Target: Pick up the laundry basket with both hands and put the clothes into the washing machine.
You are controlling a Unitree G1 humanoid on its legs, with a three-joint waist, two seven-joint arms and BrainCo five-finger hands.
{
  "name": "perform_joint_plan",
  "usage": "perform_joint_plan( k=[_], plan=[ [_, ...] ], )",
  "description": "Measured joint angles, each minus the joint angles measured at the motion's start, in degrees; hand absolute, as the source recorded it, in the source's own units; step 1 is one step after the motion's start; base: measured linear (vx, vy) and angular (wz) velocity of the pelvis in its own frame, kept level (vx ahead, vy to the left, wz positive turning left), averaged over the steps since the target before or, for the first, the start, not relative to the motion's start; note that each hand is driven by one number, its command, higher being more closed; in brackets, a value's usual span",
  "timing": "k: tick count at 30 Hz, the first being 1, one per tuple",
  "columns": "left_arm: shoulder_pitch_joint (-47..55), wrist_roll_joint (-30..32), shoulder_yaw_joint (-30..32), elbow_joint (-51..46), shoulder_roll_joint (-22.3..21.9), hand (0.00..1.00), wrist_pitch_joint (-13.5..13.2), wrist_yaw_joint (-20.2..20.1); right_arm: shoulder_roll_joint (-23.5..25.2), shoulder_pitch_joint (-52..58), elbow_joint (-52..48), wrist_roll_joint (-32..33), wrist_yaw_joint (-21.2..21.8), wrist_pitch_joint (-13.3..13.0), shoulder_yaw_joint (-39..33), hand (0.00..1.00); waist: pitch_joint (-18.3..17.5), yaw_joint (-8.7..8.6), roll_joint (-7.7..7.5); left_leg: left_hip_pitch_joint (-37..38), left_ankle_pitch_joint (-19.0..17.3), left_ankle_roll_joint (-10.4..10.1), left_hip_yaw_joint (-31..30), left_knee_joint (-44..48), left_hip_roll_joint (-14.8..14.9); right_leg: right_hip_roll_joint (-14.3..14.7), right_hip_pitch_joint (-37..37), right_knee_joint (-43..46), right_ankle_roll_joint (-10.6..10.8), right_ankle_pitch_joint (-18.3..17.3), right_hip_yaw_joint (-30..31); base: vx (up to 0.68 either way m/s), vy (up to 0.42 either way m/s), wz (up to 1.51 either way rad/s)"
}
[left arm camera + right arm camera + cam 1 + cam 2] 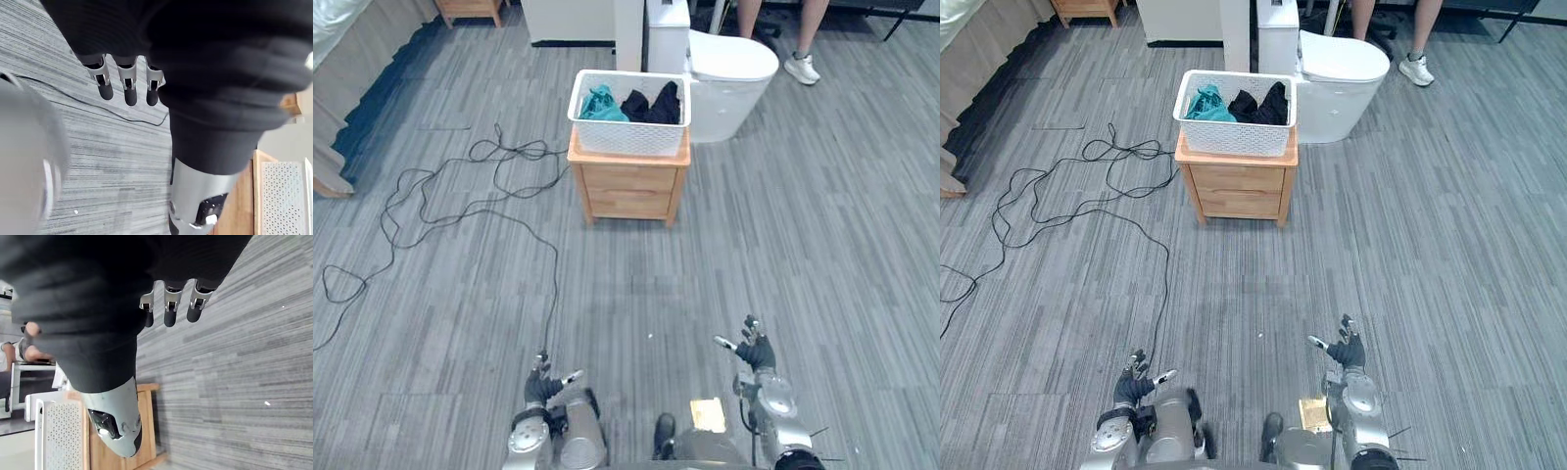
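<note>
Both hands sit low at the bottom edge of the eye views, left hand and right hand, fingers loosely straight and spread, holding nothing. Grey plank-striped floor runs up to a glossy, rounded white toilet at upper centre. Just left of it stands a small wooden table with drawers, carrying the white perforated rectangular laundry basket. Eye views look down into it: teal cloth beside black clothes. Wrist views catch its dotted wall side-on.
</note>
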Motion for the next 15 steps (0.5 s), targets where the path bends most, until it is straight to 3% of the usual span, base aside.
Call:
perform_joint_plan(
  k=[1, 2, 3, 4, 5, 6, 7, 8, 9, 11, 13, 15],
  plan=[
    [0.2, 0.0, 0.0, 0.4, 0.2, 0.00, 0.1, 0.0, 0.2, -0.3, 0.7, 0.0, 0.0, 0.1, 0.0, 0.00, -0.1, 0.04, -0.36, 0.1, 3.3, 2.1, -0.2, 1.3, -0.5, -0.5, 1.0, 0.1, 0.8, -0.9, 0.6, 0.54, 0.259, -0.42],
    [-0.2, 0.1, 0.1, 1.2, 0.6, 0.00, 0.2, 0.0, 0.8, -0.2, 0.8, -0.1, 0.0, 0.1, 0.0, 0.00, -1.1, -0.16, -1.83, -0.6, 3.8, 5.3, -0.6, 3.6, -2.4, -2.5, 1.0, 2.5, 1.7, -2.4, 0.6, 0.58, 0.253, 0.02],
    [-0.8, 0.2, -0.1, 1.2, 0.7, 0.00, 0.2, 0.0, 0.9, 0.1, 1.0, -0.2, 0.0, 0.0, -0.3, 0.00, -1.6, -0.77, -2.64, -0.8, 1.2, 6.6, -0.3, 5.4, -3.8, -5.1, -1.8, 8.9, 1.7, -2.7, 0.7, 0.59, 0.249, 0.10],
    [-1.0, 0.4, -0.2, 1.2, 0.6, 0.00, 0.2, -0.1, 0.9, 0.4, 1.4, -0.3, 0.0, 0.0, -0.4, 0.00, -1.7, -0.58, -2.81, -0.3, 0.0, 6.7, 0.3, 5.9, -4.1, -5.8, -3.6, 13.6, 1.8, -2.7, 1.3, 0.72, 0.303, 0.02],
    [-1.0, 0.6, -0.2, 1.4, 0.6, 0.00, 0.3, -0.1, 1.2, 0.4, 2.2, -0.7, 0.0, 0.1, -0.5, 0.00, -1.6, -0.43, -3.53, 2.0, -2.6, 7.9, 1.0, 7.0, -5.6, -8.0, -7.0, 24.8, 3.7, -1.6, 2.6, 0.71, 0.318, 0.04],
    [-1.0, 0.7, -0.2, 1.8, 0.9, 0.00, 0.4, -0.1, 1.8, 1.0, 2.3, -0.8, 0.1, 0.1, -0.5, 0.00, -1.5, -0.97, -3.93, 5.4, -5.7, 8.9, 1.1, 7.7, -7.1, -10.3, -10.8, 37.6, 7.4, 3.6, 4.1, 0.70, 0.297, 0.14],
    [-1.0, 0.7, -0.2, 1.9, 1.2, 0.00, 0.4, -0.1, 2.0, 1.3, 2.5, -1.1, 0.1, 0.1, -0.4, 0.00, -1.5, -1.41, -3.98, 7.5, -7.1, 9.3, 1.1, 7.9, -7.6, -11.1, -12.8, 44.1, 8.3, 6.5, 4.8, 0.58, 0.197, 0.26],
    [-0.9, 0.7, -0.2, 2.3, 1.7, 0.00, 0.4, -0.1, 2.4, 1.4, 2.6, -1.3, 0.2, 0.5, 0.3, 0.00, -1.3, -1.85, -3.82, 12.0, -9.4, 10.0, 0.9, 7.5, -8.0, -12.2, -16.7, 55.7, 6.7, 5.4, 5.0, 0.55, 0.147, 0.09],
    [-0.4, 0.7, -0.2, 2.4, 2.2, 0.00, 0.4, 0.0, 2.4, 1.5, 2.5, -1.7, 0.2, 0.6, 1.5, 0.00, -1.3, -2.17, -3.52, 16.9, -10.4, 10.1, 0.9, 5.5, -8.1, -12.3, -20.4, 61.7, 4.1, 3.5, 3.8, 0.54, 0.130, 0.01],
    [-0.1, 0.7, -0.2, 2.3, 3.4, 0.00, 0.3, 0.0, 2.4, 1.4, 1.9, -2.3, 0.2, 0.4, 2.3, 0.00, -1.2, -2.42, -2.95, 23.3, -10.5, 10.0, 0.8, 0.6, -7.8, -11.6, -25.3, 59.1, 2.6, 1.1, 0.2, 0.51, 0.063, -0.02],
    [-0.1, 0.7, -0.2, 2.4, 3.9, 0.00, 0.3, -0.1, 2.2, 1.0, 2.0, -2.4, 0.4, 0.4, 2.3, 0.00, -1.1, -3.04, -2.69, 27.5, -10.8, 9.5, 0.6, -2.8, -7.3, -9.6, -29.4, 47.5, 2.3, -0.7, -2.7, 0.47, -0.008, 0.14],
    [-0.3, 0.8, -0.5, 2.7, 3.7, 0.00, 0.4, -0.2, 1.9, 1.3, 1.9, -2.4, 0.3, 0.4, 2.1, 0.00, -1.1, -4.48, -2.83, 30.4, -11.3, 8.7, 0.1, -3.9, -6.8, -6.8, -31.2, 27.4, 2.7, 1.7, -2.8, 0.51, -0.095, 0.52]
  ],
)
